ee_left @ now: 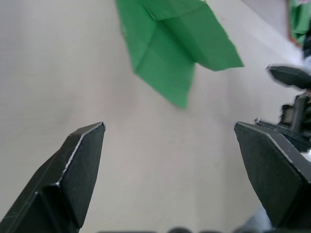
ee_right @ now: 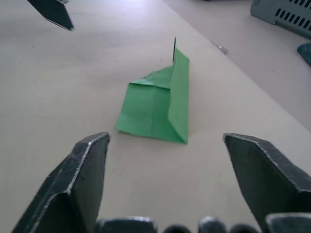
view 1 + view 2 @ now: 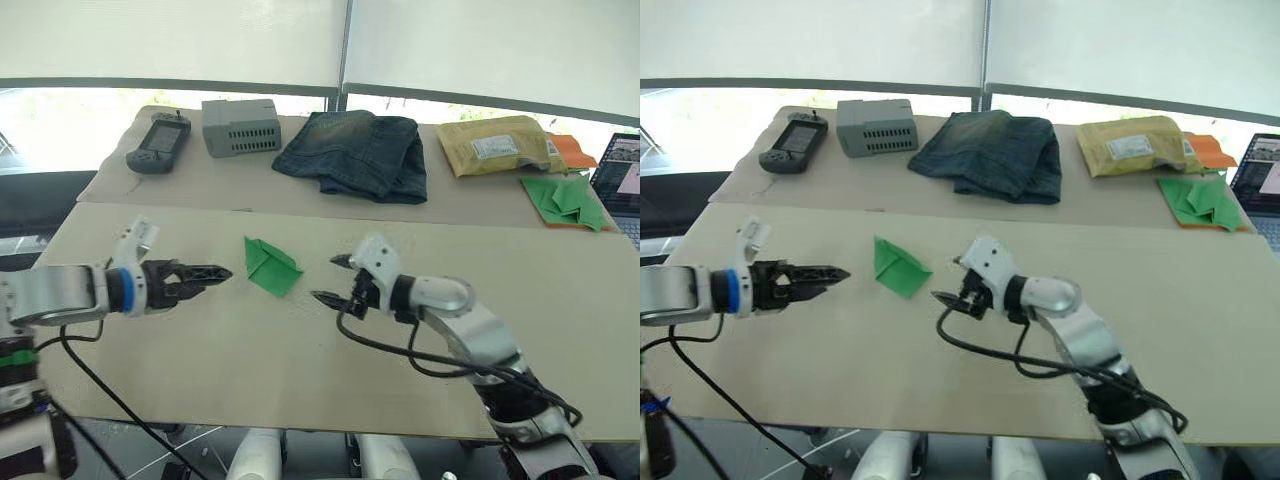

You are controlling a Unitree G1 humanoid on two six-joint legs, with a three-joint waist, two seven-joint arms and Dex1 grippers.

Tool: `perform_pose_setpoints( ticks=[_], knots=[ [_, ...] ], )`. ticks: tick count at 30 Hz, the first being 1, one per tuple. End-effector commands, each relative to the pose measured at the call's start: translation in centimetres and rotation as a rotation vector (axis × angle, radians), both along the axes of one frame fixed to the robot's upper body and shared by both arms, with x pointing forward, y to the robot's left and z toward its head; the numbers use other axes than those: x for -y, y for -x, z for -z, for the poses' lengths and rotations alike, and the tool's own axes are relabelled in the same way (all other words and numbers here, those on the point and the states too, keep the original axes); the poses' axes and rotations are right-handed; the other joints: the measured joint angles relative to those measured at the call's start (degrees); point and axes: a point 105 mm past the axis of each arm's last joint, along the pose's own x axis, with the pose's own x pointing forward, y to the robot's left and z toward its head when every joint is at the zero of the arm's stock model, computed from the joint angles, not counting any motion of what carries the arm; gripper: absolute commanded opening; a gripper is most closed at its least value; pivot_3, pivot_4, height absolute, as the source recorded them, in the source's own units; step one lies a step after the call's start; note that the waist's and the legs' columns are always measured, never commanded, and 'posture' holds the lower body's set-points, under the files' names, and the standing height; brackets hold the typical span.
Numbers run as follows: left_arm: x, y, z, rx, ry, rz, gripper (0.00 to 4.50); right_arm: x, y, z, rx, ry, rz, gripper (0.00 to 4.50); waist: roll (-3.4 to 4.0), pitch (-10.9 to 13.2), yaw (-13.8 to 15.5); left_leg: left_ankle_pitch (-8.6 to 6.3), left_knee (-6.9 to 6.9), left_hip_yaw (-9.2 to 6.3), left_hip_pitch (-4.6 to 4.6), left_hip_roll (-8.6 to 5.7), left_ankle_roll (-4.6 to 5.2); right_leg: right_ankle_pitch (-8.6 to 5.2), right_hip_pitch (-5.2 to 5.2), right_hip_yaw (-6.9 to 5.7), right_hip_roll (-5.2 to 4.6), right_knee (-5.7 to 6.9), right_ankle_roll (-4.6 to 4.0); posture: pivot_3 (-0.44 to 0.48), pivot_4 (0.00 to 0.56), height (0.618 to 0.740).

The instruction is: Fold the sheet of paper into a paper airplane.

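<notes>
A long beige table [image 3: 300, 380] carries the scene, with a second tan surface [image 3: 440, 205] set behind it. On that far surface, a folded pair of blue jeans [image 3: 355, 152] lies at the middle; to its right sit a yellow padded envelope [image 3: 497, 145] and, nearer the edge, a heap of green paper pieces [image 3: 567, 200] on an orange sheet [image 3: 575, 150]. Left of the jeans stand a grey vented box [image 3: 240, 125] and a dark handheld controller [image 3: 158, 143]. A laptop [image 3: 620, 180] shows at the far right edge.

On the near table, the 2 arms reach inward from either side. The left gripper [image 3: 215, 272] points toward the centre, its 2 black fingers spread apart in the left wrist view and holding nothing. The right gripper [image 3: 332, 280] faces it from the other side, likewise parted wide and empty, one fingertip above the other in the head views.

Between them, on the table, lies the paper airplane [image 3: 270, 266]: the bright green sheet partly folded into a layered, pointed shape with visible creases, one flap standing up off the surface in the right wrist view. It sits just beside the left gripper's tips and near the right gripper's, touching neither.
</notes>
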Motion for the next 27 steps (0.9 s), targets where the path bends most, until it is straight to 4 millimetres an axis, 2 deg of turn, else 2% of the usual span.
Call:
perform_pose_setpoints(
  ticks=[1,2,5,8,14,18,27],
  knots=[
    [-2.4,-1.4,-2.2,0.411,-0.347,-0.064,4.5,-1.5,-0.8,-1.0,0.031,-0.047,-0.014,4.46,0.09,0.02,0.15,0.01,-0.16,0.04,0.03,0.03,-0.06,-0.03,-0.03,0.01,-0.01,-0.06,-0.07,0.0,0.15,0.728],
    [-2.7,-1.4,-1.9,0.472,-0.429,-0.033,4.5,-2.1,-0.9,-1.0,0.011,-0.071,-0.022,4.46,0.09,0.02,0.27,0.13,-0.39,0.1,0.08,-0.01,-0.28,-0.06,-0.02,0.03,-0.06,-0.12,-0.14,0.0,0.15,0.728],
    [-2.3,-1.0,-1.1,0.552,-0.374,0.04,4.5,-3.3,-1.5,-0.5,-0.025,-0.095,-0.021,4.46,0.05,0.0,0.64,0.38,-0.81,0.04,-0.1,0.12,-0.62,-0.21,-0.33,-0.11,0.01,-0.25,-0.54,0.0,0.15,0.728],
    [-1.7,-0.6,-0.8,0.644,-0.378,0.079,4.5,-3.8,-2.1,-0.1,-0.057,-0.117,-0.008,4.46,0.05,0.0,0.52,0.41,-0.82,0.01,-0.27,0.22,-0.59,-0.14,-0.56,-0.17,0.05,-0.09,-0.48,0.0,0.15,0.728],
    [-0.7,0.3,0.8,0.684,-0.369,0.086,4.5,-4.3,-3.2,0.3,-0.071,-0.131,0.02,4.46,0.04,0.0,-0.04,0.41,-0.8,0.07,-0.26,0.39,-0.57,-0.13,-0.59,-0.14,0.08,0.0,-0.46,0.0,0.15,0.728],
    [1.2,1.1,1.8,0.68,-0.327,0.177,4.5,-4.9,-4.0,0.0,-0.056,-0.158,0.025,3.29,0.04,-0.01,-0.31,0.41,-0.77,0.07,-0.22,0.52,-0.56,-0.13,-0.6,-0.13,0.27,0.08,-0.47,0.0,0.15,0.728],
    [1.8,1.5,2.7,0.669,-0.311,0.288,4.5,-5.6,-4.0,-0.1,-0.045,-0.17,-0.016,0.14,0.05,0.0,-1.35,0.41,-0.76,0.06,-0.17,0.9,-0.56,-0.06,-0.59,-0.07,0.76,0.1,-0.62,0.0,0.15,0.728]
  ],
)
